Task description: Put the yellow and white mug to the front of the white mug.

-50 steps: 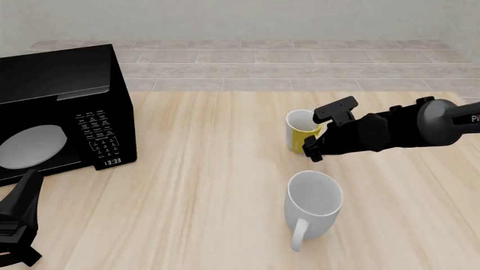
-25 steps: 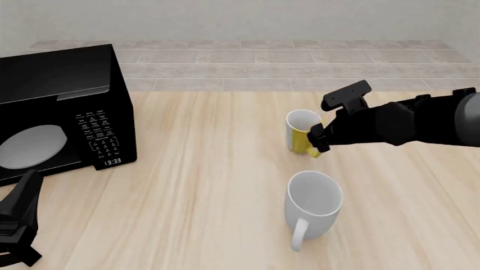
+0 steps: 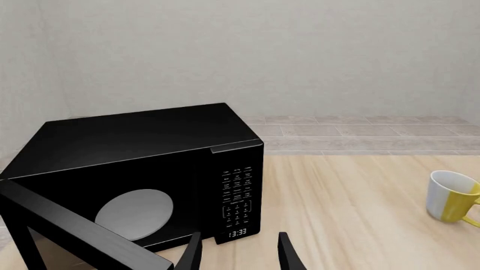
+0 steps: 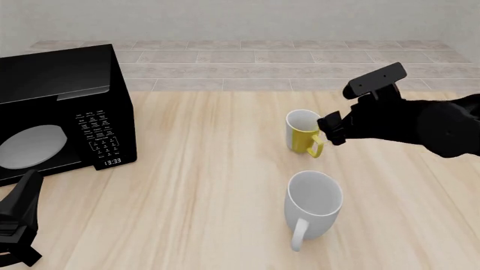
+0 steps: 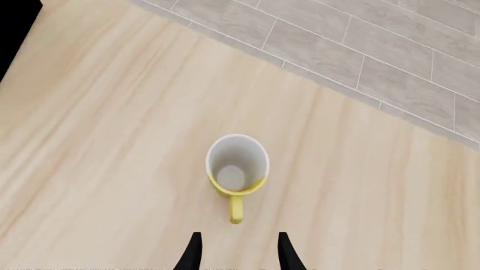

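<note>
The yellow and white mug (image 4: 303,133) stands upright at mid-table, handle toward the near side. It also shows in the right wrist view (image 5: 237,166) and the left wrist view (image 3: 453,197). The larger white mug (image 4: 313,206) stands upright nearer than it, handle toward the front edge. My right gripper (image 4: 331,129) is open and empty, raised just right of the yellow mug's handle and not touching it; its fingers (image 5: 193,251) hover above the handle. My left gripper (image 4: 25,194) is open and empty at the near left.
A black microwave (image 4: 66,107) stands at the left of the table, also in the left wrist view (image 3: 150,174). Its door hangs open toward my left gripper (image 3: 238,256). A tiled floor lies beyond the table's far edge.
My right gripper has drawn back from the yellow mug, up and to the right. Both mugs and the left arm have stayed still.
</note>
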{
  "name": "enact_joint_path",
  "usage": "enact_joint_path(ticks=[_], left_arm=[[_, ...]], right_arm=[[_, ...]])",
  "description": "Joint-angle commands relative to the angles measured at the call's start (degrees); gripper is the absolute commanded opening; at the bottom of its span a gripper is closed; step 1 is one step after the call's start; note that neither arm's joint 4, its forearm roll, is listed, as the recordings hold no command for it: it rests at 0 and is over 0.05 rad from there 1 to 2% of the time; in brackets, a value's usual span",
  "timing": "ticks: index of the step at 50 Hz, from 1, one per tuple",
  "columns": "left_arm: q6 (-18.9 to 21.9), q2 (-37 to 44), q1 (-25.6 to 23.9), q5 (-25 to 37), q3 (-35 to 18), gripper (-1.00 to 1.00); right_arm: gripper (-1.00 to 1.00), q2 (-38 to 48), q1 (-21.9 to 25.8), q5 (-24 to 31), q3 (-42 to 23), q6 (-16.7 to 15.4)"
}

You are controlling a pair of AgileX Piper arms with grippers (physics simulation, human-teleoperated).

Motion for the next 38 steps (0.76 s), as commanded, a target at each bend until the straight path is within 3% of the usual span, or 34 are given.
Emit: enact_joint_path(ticks=[1, 16, 38], left_arm=[[-0.01, -0.01, 0.01, 0.0, 0.0, 1.0], [0.0, 0.0, 0.0, 0.0, 0.0, 1.0], [0.0, 0.0, 0.01, 0.0, 0.0, 1.0]], right_arm=[[1.0, -11.77, -0.95, -0.7, 4.82, 0.44], [1.0, -25.87, -1.76, 2.47, 8.09, -0.05], [1.0, -34.28, -2.7, 0.07, 12.69, -0.08]])
